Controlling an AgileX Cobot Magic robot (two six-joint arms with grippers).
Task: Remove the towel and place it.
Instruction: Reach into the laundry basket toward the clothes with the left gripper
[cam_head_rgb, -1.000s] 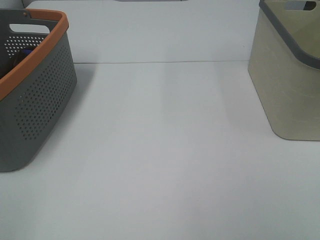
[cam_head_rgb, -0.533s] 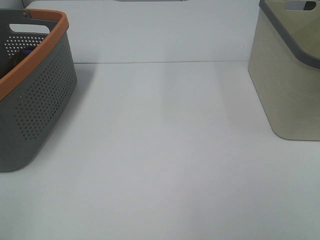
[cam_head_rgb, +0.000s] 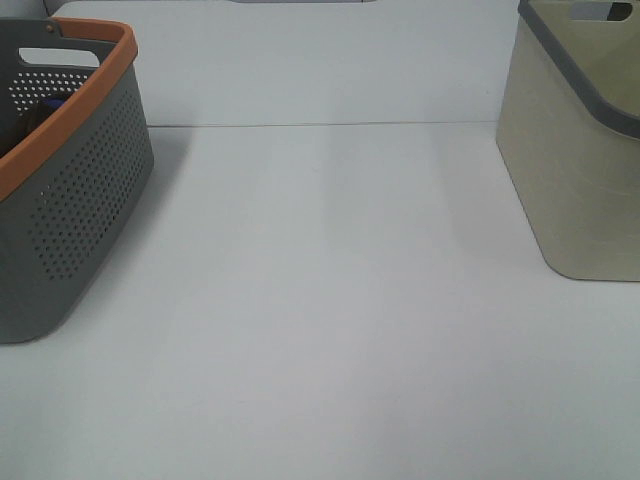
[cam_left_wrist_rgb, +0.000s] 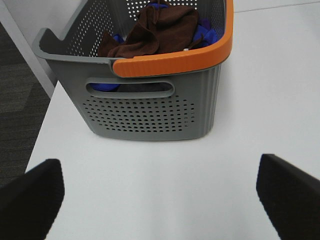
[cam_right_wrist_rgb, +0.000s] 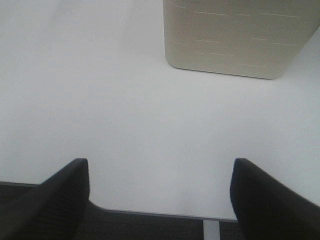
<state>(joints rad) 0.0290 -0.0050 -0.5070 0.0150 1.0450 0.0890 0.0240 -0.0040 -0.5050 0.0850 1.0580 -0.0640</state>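
Note:
The dark brown towel (cam_left_wrist_rgb: 160, 31) lies crumpled inside a grey perforated basket with an orange rim (cam_left_wrist_rgb: 150, 107), on top of blue cloth (cam_left_wrist_rgb: 204, 33). In the exterior high view the basket (cam_head_rgb: 70, 180) stands at the left and the towel is hidden in it. My left gripper (cam_left_wrist_rgb: 160, 200) is open and empty, over the table a short way outside the basket's handle side. My right gripper (cam_right_wrist_rgb: 160, 197) is open and empty, over the table's front edge, apart from a beige bin (cam_right_wrist_rgb: 235, 35). Neither gripper shows in the exterior high view.
The beige bin with a grey rim (cam_head_rgb: 580, 150) stands at the right of the white table (cam_head_rgb: 330, 300). A seam line (cam_head_rgb: 320, 125) crosses the table at the back. Dark floor (cam_left_wrist_rgb: 20, 100) lies past the table's left edge.

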